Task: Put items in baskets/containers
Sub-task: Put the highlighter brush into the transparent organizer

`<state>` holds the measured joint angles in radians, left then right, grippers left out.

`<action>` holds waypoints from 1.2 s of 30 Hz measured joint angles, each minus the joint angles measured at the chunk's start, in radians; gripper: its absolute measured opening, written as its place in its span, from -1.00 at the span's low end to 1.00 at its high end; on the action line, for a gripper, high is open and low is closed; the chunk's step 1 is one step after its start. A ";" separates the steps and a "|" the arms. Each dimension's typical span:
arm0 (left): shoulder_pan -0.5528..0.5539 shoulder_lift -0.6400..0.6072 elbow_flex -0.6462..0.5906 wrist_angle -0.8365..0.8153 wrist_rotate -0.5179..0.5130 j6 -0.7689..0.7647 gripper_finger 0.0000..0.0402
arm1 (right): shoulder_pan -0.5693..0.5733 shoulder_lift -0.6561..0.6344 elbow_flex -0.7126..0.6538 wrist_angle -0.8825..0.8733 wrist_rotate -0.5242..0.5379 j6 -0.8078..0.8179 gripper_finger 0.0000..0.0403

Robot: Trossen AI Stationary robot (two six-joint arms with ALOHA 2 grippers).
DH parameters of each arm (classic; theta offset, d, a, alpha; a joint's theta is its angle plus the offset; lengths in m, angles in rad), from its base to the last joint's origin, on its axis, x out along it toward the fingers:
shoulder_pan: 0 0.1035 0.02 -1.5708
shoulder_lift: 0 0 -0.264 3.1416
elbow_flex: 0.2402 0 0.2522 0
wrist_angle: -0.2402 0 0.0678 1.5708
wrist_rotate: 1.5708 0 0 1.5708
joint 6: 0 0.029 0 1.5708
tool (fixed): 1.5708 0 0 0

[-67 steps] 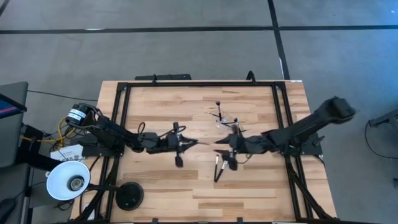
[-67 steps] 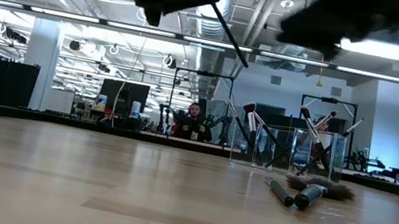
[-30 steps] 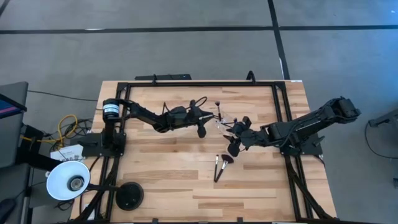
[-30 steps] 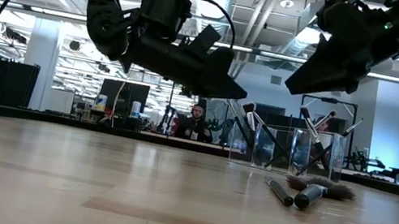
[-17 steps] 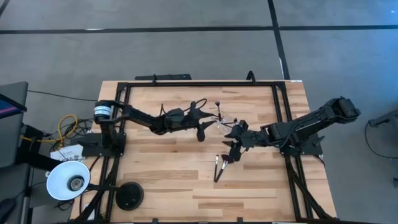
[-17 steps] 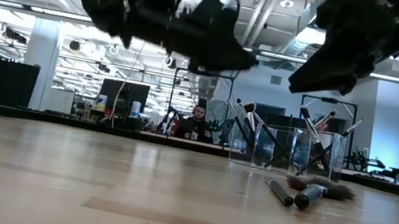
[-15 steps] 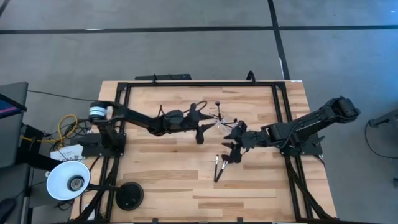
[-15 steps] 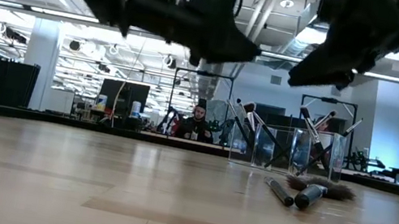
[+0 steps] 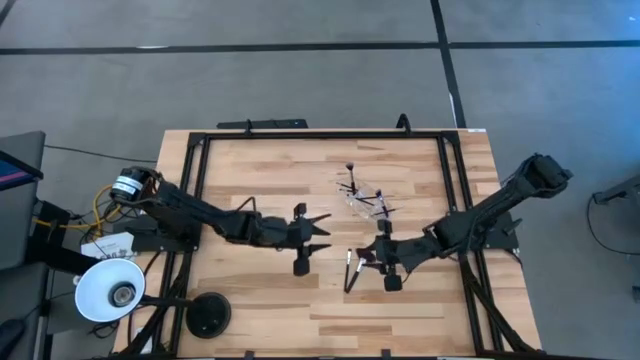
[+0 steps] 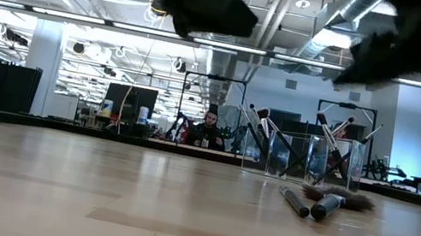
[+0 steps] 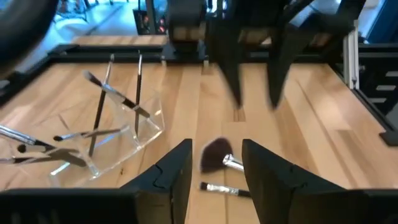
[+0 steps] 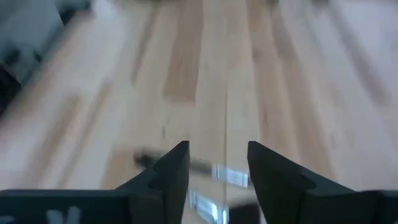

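A clear cup (image 9: pixel 365 198) stands right of the table's middle with several slim brushes standing in it, also seen in the low view as the cup (image 10: pixel 304 156). Two brushes (image 9: pixel 350 270) lie flat on the wood near it, one a fan brush (image 11: pixel 216 155) and the other a thin brush (image 11: pixel 221 188). My left gripper (image 9: pixel 320 228) hovers open left of them, pointing at them, with nothing between its fingers (image 11: pixel 180 174). My right gripper (image 9: pixel 363 258) hangs open just over the lying brushes (image 12: pixel 208 167), apart from them.
A black frame (image 9: pixel 300 136) runs round the wooden table. A white lamp shade (image 9: pixel 108 290) and a black round base (image 9: pixel 208 315) sit at the near left corner. Bare wood lies across the table's left half and near edge.
My left gripper has reached to the cup and drawn back, ending a little lower than before. My right gripper has swung toward the near edge, rolling as it went, and now hangs over the two lying brushes, which have kept still.
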<state>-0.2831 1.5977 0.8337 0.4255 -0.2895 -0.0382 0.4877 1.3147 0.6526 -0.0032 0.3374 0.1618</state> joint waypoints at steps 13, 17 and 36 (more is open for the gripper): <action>-0.091 -0.021 0.000 -0.006 -0.055 -0.025 -0.32 | 0.005 0.354 -0.003 0.076 -0.023 0.042 0.12; -0.089 -0.021 0.000 -0.007 -0.055 -0.024 -0.32 | -0.011 0.407 -0.001 0.137 -0.075 0.041 0.04; -0.087 -0.021 -0.048 -0.049 -0.055 -0.053 -0.32 | 0.003 0.396 -0.005 0.172 -0.083 0.213 -0.55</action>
<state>-0.3702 1.5768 0.7858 0.3761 -0.3443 -0.0914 0.4911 1.7103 0.6478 0.1690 0.2546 0.3744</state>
